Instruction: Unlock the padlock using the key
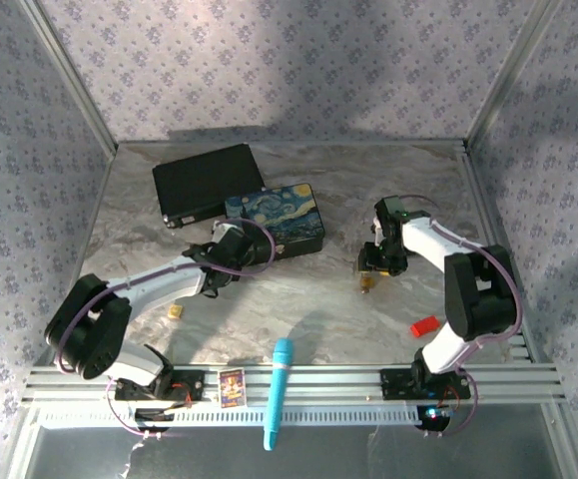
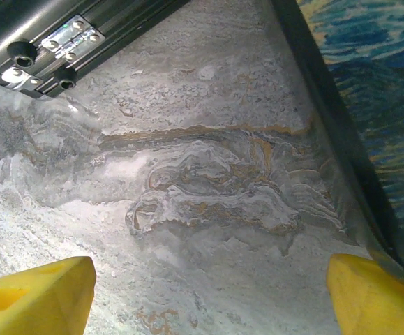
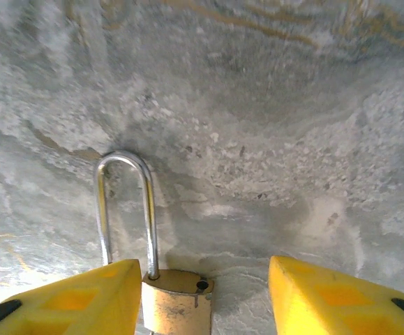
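The brass padlock (image 3: 177, 303) lies on the marble table between the fingers of my right gripper (image 3: 203, 279), close against the left finger (image 3: 76, 303). The right finger (image 3: 327, 300) is well clear of it, so the gripper is open. One leg of the silver shackle (image 3: 125, 202) sits in the body, beside an empty hole on top. From above, the padlock (image 1: 367, 283) shows just below the right gripper (image 1: 372, 265). My left gripper (image 2: 210, 272) is open over bare table, and in the top view this gripper (image 1: 227, 222) is by the box. The key is hidden.
The Starry Night box (image 1: 284, 217) and a black case (image 1: 207, 182) lie at the back, flanking the left gripper; box wall (image 2: 369, 84), case hinge (image 2: 62, 28). A red block (image 1: 424, 325), a pale yellow block (image 1: 177, 311), a blue microphone (image 1: 279, 389) and a card (image 1: 232, 386) lie near the front.
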Tool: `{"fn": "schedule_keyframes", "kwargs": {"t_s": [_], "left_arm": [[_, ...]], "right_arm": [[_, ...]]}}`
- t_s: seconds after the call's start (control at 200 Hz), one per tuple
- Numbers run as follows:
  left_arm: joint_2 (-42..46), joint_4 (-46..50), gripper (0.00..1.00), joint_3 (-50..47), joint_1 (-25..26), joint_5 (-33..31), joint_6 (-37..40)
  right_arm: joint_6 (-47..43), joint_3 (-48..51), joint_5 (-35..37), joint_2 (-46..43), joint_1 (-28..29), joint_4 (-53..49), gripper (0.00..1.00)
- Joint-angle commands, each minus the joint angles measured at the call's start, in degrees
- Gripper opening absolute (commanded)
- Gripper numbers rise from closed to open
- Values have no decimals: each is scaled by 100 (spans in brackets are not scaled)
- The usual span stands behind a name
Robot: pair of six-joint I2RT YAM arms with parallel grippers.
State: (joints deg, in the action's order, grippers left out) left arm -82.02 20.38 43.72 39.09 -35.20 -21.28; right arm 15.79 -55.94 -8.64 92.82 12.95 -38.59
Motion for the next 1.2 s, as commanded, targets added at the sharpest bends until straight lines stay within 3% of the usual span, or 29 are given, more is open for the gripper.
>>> {"fn": "schedule_keyframes", "kwargs": {"t_s": [0.0,0.245,0.315,0.35,0.425,0.505,0.69,0.845,0.94,1.069,1.194], "left_arm": [[291,-105,85,-87,-131,20,-24],[1496,-359,85,-617,-218,596,-38],[2004,-508,91,-842,-234,632,-9],[2220,-587,95,-922,-260,538,9],[2555,-842,100,-1095,-347,41,27],[2664,-1074,100,-1178,-581,-569,-177],[2393,-2083,100,-1349,-1318,-425,186],[2018,-2823,100,-1477,-1799,-917,618],[1895,-3137,100,-1492,-2132,-734,726],[1730,-4572,100,-2000,-2476,-225,1618],[1098,-4920,100,-2076,-3107,214,1462]], "right_arm": [[-48,96,91,-397,44,216,54],[-58,367,342,-1522,55,897,68],[-59,467,643,-1893,57,1084,74],[-59,531,807,-2088,47,1196,88],[34,723,1230,-2515,36,1599,99],[97,978,1675,-2942,8,2049,99],[-499,1719,2259,-3425,-125,3276,99],[-1133,2198,2636,-3281,-381,3820,99],[-1416,2790,2849,-3129,-640,4907,99],[-1436,3363,2624,-2867,-1045,6147,99],[-1476,3440,2262,-2283,-1213,6787,98]]}}
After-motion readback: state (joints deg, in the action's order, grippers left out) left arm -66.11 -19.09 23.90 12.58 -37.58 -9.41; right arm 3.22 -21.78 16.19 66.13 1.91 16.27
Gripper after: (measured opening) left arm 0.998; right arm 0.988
